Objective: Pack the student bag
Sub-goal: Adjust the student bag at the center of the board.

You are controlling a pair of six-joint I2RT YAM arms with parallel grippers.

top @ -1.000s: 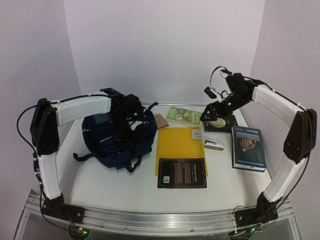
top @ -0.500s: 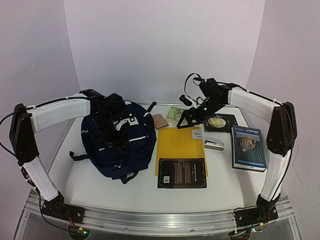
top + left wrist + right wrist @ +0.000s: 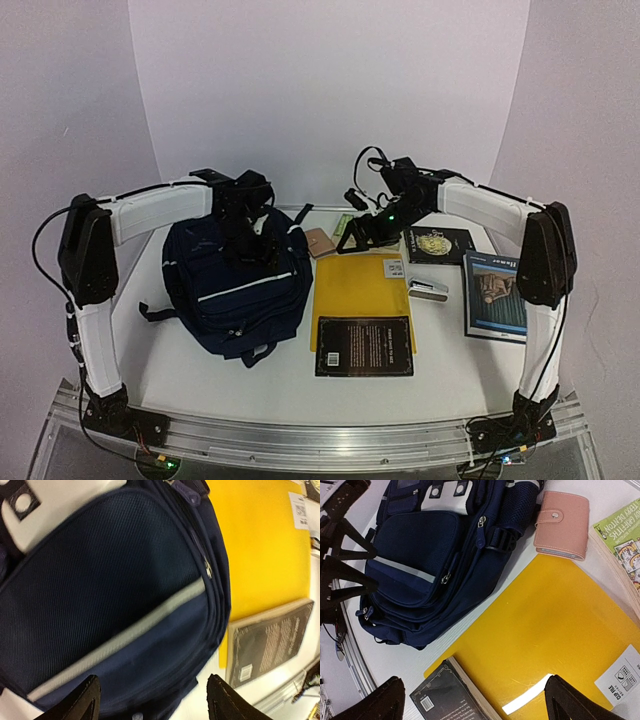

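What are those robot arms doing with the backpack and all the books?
Two robot arms are getting a school bag packed. The left gripper is open over the navy student bag, which lies on the table with its zips looking closed. The right gripper is open above the yellow folder, holding nothing. The pink wallet and black book lie outside the bag.

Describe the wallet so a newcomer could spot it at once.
Find the navy backpack, the biggest thing there. Between it and the green book, past the far corner of the yellow folder, lies the wallet. It alone is pink, with a snap flap.
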